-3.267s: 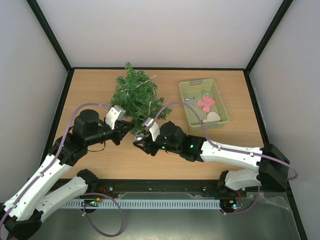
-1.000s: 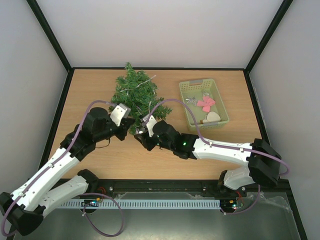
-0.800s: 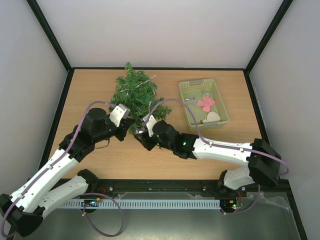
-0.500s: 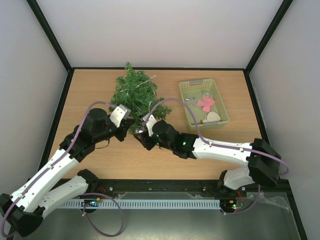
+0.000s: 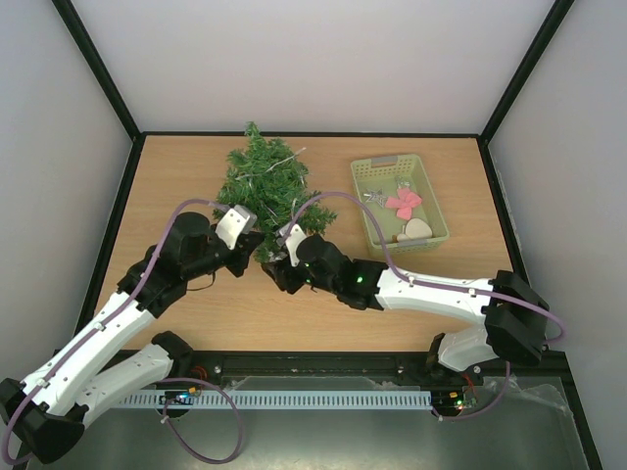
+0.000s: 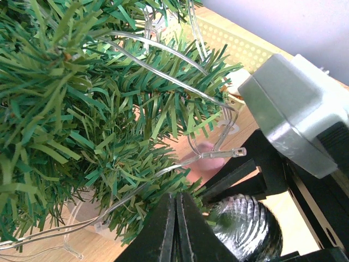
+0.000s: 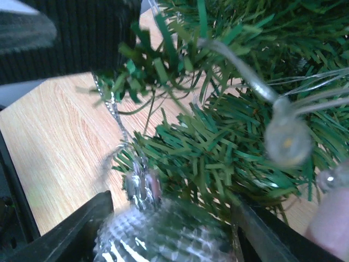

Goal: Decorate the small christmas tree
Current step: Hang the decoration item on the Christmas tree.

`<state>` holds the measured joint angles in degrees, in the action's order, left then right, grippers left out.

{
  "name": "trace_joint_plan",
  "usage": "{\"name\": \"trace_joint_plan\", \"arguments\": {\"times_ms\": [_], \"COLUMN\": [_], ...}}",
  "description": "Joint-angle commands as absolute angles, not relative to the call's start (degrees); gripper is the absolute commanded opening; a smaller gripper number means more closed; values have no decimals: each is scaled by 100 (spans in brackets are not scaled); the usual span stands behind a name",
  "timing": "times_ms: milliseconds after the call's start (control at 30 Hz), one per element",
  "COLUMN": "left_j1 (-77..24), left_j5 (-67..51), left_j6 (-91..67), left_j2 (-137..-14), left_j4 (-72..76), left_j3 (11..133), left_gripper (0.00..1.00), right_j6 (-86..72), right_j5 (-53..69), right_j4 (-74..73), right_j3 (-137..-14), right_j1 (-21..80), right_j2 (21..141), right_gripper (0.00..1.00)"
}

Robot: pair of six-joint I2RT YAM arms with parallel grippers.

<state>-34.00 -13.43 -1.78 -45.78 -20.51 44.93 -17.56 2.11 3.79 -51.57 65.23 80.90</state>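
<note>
The left gripper [image 5: 255,248], a few seconds back lying short of the small christmas tree [image 5: 266,186], has pushed farther from the near edge of the worktop [image 5: 294,328] and rightward, into the tree's lowest branches. The right gripper [image 5: 272,266] has crept away from the near edge too, shifting a little leftward, and now sits against those same lower boughs.

Wooden table [image 5: 167,176], black-edged; plain white walls [image 5: 313,59] on three sides; black corner posts [image 5: 98,67]; even light.
</note>
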Motion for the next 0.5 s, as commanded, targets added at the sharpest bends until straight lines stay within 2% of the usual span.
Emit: {"name": "trace_joint_plan", "arguments": {"times_ms": [0,100,233,467], "left_j1": [-3392,-3385,-3397,-3386], "left_j5": [-1362,-1354,-1375,-1397], "left_j6": [-70,-55,-46,-35], "left_j2": [-4548,-4561,-4544,-4527], "left_j4": [-1926,-1933,-1891,-1864], "left_j3": [4426,4417,4393,4391], "left_gripper": [4,4,4,5], "right_j6": [-1849,-1887,-1954,-2175], "right_j5": [113,115,90,123], "right_j4": [200,132,75,339], "right_j3": [-5383,-5381,-5340,-5287], "right_j1": [6543,6544,6539,6545], "right_j2": [7965,7865,7672,7432], "right_gripper": [59,63,64,51]}}
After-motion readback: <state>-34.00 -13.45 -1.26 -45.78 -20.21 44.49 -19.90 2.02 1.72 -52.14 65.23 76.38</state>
